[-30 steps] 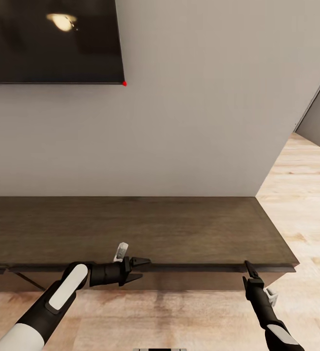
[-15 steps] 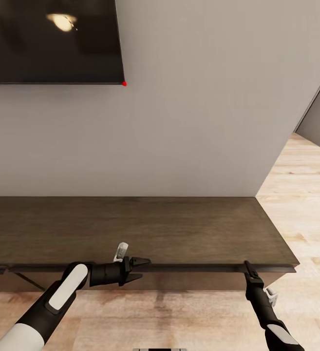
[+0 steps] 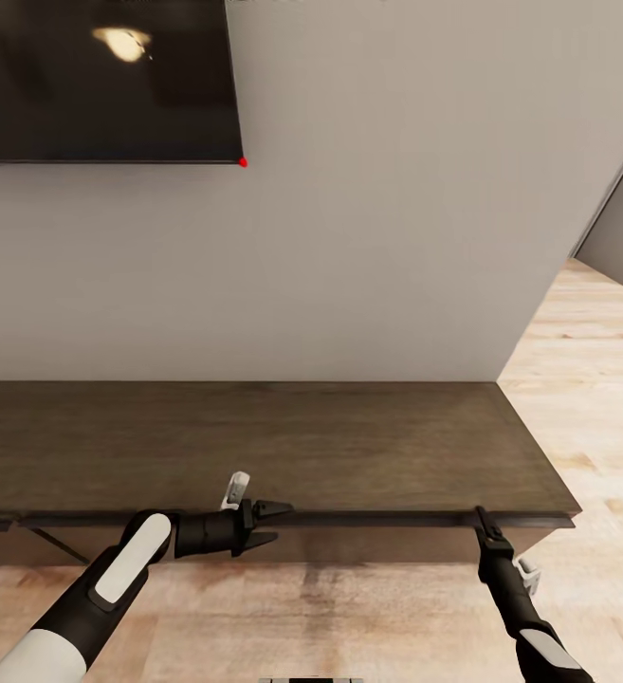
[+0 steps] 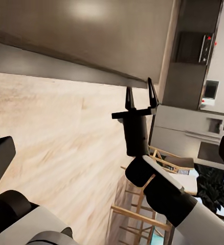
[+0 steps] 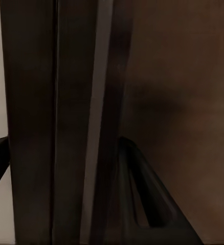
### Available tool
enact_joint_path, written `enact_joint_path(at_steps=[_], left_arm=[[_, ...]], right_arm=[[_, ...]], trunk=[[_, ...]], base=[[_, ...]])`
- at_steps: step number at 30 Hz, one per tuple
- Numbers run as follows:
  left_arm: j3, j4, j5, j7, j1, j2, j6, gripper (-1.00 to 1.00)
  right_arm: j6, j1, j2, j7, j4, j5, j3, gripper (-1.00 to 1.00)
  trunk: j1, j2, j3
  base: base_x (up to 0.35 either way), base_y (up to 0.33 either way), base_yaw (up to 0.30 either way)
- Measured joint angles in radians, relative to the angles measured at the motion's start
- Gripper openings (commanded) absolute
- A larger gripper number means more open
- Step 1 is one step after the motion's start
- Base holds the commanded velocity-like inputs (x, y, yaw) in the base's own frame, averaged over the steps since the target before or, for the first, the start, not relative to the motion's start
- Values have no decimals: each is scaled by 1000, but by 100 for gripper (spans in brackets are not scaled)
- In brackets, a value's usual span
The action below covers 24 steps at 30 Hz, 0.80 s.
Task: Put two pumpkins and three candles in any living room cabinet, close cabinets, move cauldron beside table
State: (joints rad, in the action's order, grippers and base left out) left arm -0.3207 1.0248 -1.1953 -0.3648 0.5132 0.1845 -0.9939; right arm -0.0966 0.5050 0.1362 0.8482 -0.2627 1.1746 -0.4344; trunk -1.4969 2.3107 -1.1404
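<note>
- The cabinet, a long dark-brown TV unit, is seen against the wall below the television;
- the right tool is set at the cabinet's front top edge near its right end, fingers spread apart;
- the left tool is held open just before the cabinet's front, near the middle.

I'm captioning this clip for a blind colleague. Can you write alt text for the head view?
A long, low dark-brown wooden TV cabinet stands against a pale grey wall, with the robot's left tool and right tool at its front edge. A black wall-mounted screen hangs upper left; light wooden floor shows right.
</note>
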Motion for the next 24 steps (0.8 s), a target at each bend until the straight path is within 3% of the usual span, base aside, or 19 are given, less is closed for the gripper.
enact_joint_path(at_steps=[24], left_arm=[[0,0,-1,0,0,0,0,100]], right_arm=[[-4,0,0,13,11,6,4,-100]], trunk=[[0,0,0]], base=[[-13,0,0]])
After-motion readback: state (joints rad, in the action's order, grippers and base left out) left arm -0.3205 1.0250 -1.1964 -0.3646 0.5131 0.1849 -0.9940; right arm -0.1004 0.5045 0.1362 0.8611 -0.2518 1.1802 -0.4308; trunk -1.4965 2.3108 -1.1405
